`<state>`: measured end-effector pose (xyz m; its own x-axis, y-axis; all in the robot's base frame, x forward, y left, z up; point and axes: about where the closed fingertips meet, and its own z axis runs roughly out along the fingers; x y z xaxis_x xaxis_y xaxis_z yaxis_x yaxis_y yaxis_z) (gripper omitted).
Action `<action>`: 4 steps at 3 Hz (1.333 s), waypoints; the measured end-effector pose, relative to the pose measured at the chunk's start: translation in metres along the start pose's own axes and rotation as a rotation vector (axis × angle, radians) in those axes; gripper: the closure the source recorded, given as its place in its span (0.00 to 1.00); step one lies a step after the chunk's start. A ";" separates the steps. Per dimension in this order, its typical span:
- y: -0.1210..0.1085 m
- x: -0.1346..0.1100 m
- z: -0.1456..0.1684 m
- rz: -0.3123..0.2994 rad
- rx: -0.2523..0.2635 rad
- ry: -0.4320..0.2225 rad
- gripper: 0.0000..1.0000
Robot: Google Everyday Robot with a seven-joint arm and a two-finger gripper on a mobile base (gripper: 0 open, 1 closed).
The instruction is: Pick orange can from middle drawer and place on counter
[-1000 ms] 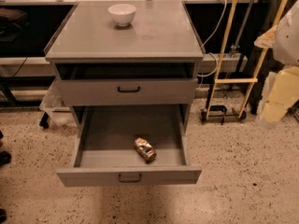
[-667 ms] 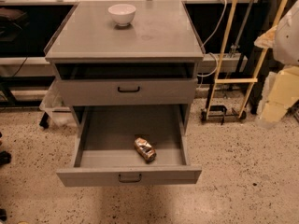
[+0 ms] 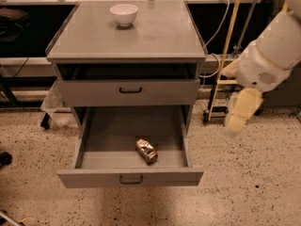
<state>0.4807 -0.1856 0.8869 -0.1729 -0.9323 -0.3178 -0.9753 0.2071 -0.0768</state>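
The orange can (image 3: pixel 146 150) lies on its side on the floor of the middle drawer (image 3: pixel 94 161), which is pulled wide open, near its front and a little right of centre. The counter (image 3: pixel 160 36) is the grey top of the cabinet above it. My gripper (image 3: pixel 241 111) hangs at the end of the white arm (image 3: pixel 268 60) to the right of the cabinet, at about the height of the drawers. It is well apart from the can and holds nothing that I can see.
A white bowl (image 3: pixel 124 14) stands at the back of the counter. The taller-fronted grey drawer (image 3: pixel 129 92) above the open one is shut. A yellow pole (image 3: pixel 227 51) and cables stand right of the cabinet. The floor is speckled.
My arm and gripper have moved left and a little down, closer to the cabinet's right side. The can, the drawers and the bowl have not moved.
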 end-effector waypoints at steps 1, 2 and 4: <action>-0.025 -0.011 0.100 -0.004 -0.153 -0.108 0.00; -0.051 -0.008 0.182 0.033 -0.262 -0.174 0.00; -0.100 0.015 0.276 0.155 -0.291 -0.211 0.00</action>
<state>0.6131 -0.1382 0.6285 -0.3184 -0.8088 -0.4944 -0.9434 0.2195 0.2486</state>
